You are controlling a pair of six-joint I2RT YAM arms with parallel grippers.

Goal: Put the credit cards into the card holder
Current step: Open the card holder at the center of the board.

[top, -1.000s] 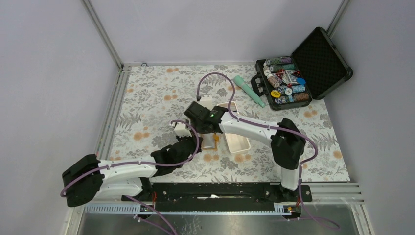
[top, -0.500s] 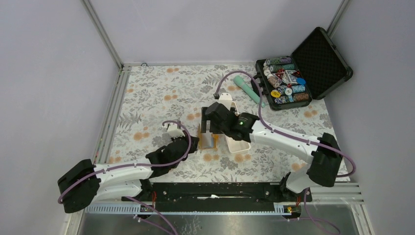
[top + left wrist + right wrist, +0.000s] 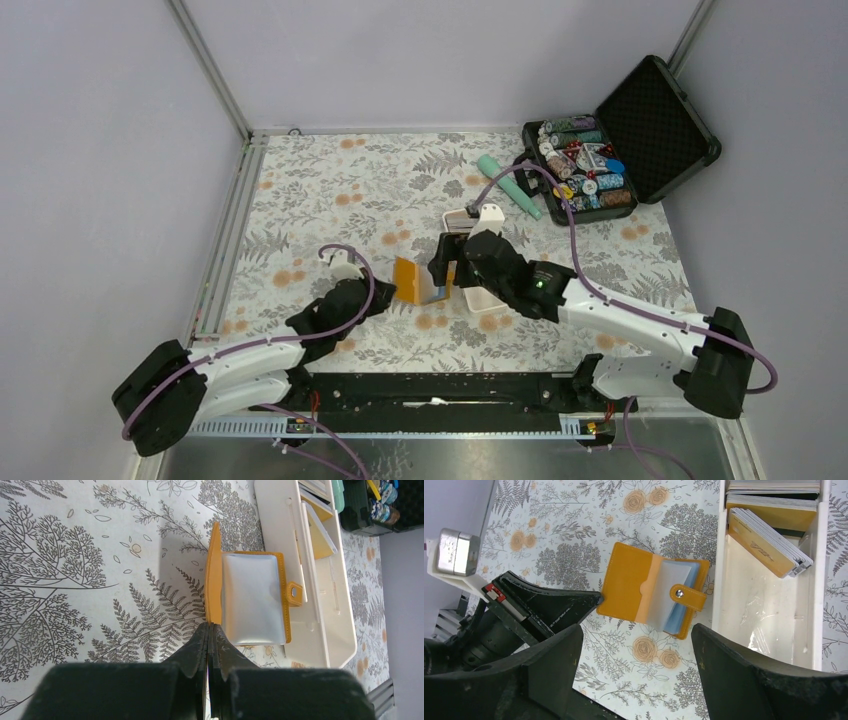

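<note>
From above, the card holder (image 3: pixel 410 280) stands open mid-table, with the white tray (image 3: pixel 488 299) just beside it at 3 o'clock. The left gripper (image 3: pixel 388 294) meets it from 8 o'clock, and the right gripper (image 3: pixel 445 264) hangs over its 2 o'clock side.

The left wrist view shows the left fingers together, clamped on the edge of the upright orange cover. The clear pockets lie flat toward 3 o'clock.

In the right wrist view, the right fingers (image 3: pixel 555 652) are spread wide, holding nothing. The credit cards (image 3: pixel 769 550) sit stacked in the tray at 1 o'clock.
</note>
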